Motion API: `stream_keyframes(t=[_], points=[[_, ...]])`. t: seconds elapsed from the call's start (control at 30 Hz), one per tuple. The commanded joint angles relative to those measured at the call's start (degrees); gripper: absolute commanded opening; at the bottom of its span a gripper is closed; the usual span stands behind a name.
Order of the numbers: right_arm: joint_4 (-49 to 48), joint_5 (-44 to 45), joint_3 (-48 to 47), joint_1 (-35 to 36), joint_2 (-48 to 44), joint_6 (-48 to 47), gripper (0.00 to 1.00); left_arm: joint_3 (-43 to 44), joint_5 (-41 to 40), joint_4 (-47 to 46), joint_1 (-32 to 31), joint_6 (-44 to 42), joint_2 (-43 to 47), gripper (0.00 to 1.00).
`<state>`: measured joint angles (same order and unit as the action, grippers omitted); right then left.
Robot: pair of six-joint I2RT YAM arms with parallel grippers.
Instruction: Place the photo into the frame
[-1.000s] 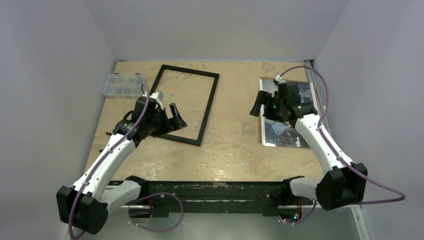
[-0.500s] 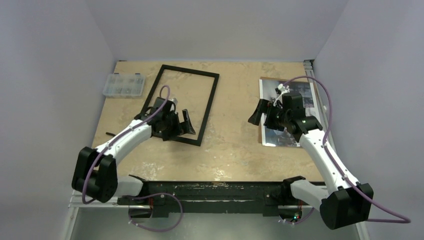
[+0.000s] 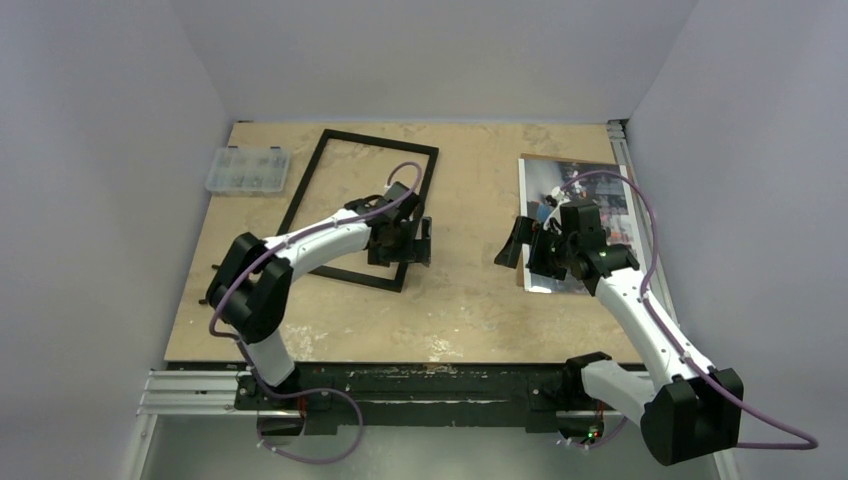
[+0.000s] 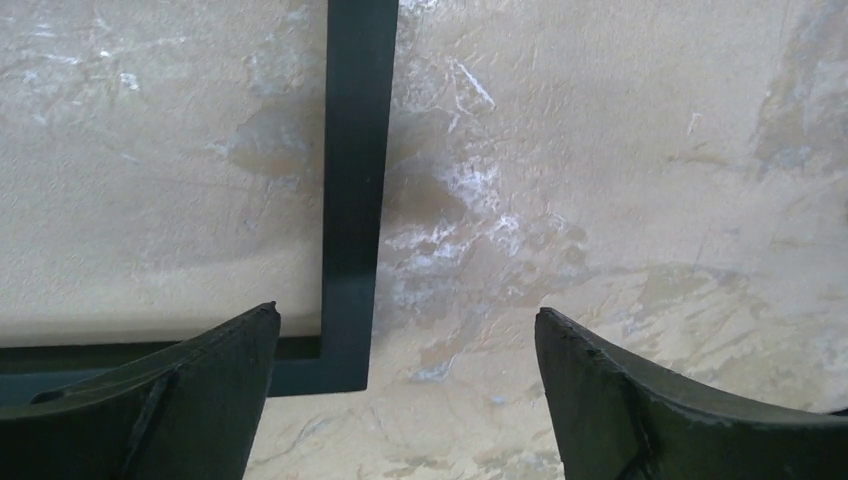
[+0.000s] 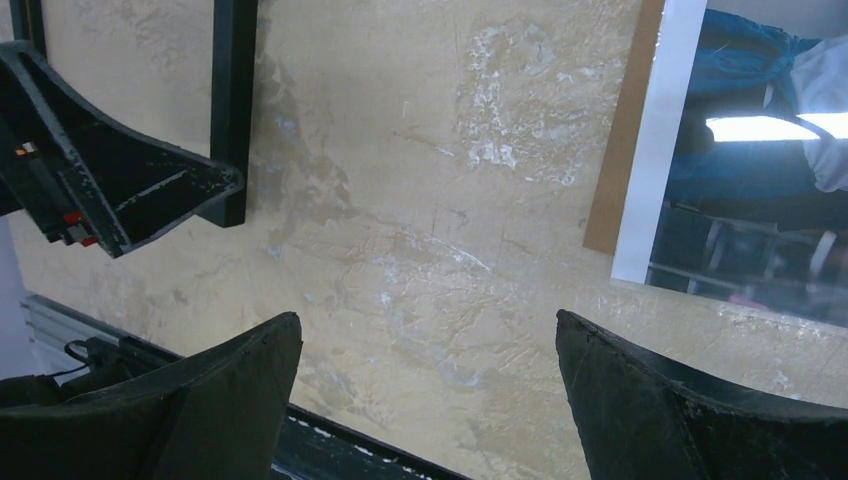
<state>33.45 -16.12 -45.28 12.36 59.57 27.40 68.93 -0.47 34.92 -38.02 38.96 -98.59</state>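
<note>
Frame [image 3: 380, 140] flat on surface [image 3: 470, 200], far left, black side up, nothing inside it. Photo [image 3: 545, 180] flat at far right, well apart from frame, brown board [image 5: 620, 150] edge showing under it. Left end effector [image 4: 405, 315] above frame's near right corner, jaws wide apart, holding nothing. Right end effector [image 5: 425, 318] above bare surface just left of photo, jaws apart, holding nothing. Clear plastic box [image 3: 247, 170] far left.

No legible text anywhere.

Table [image 3: 470, 200]: frame [image 3: 380, 140], box [image 3: 247, 170], photo [image 3: 545, 185], perhaps board [image 5: 624, 130]
</note>
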Motion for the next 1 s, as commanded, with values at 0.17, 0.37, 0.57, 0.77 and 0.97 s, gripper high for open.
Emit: stream_keyframes(t=[0.17,0.37,0.57,0.77,0.97], points=[[-0.4,-1.9,-1.0,0.0,0.5,0.2,0.96,6.8,-8.3,4.5,-3.3,-0.1,-8.1,0.84],[-0.8,-3.6,-1.9,0.0,1.8,0.9,0.96,7.1,-10.1,5.5,-4.5,0.1,-10.4,0.71],[-1.9,-6.1,-1.7,0.0,2.7,1.7,0.96,7.5,-10.4,6.3,-5.3,-0.3,-11.4,0.42],[-2.2,-7.2,-2.2,-0.1,4.0,2.1,0.96,7.8,-9.8,5.9,-5.7,-1.0,-11.1,0.08],[-3.5,-9.2,-2.1,0.0,5.3,3.1,0.95,9.0,-10.0,6.3,-7.2,-1.7,-7.9,0.0]])
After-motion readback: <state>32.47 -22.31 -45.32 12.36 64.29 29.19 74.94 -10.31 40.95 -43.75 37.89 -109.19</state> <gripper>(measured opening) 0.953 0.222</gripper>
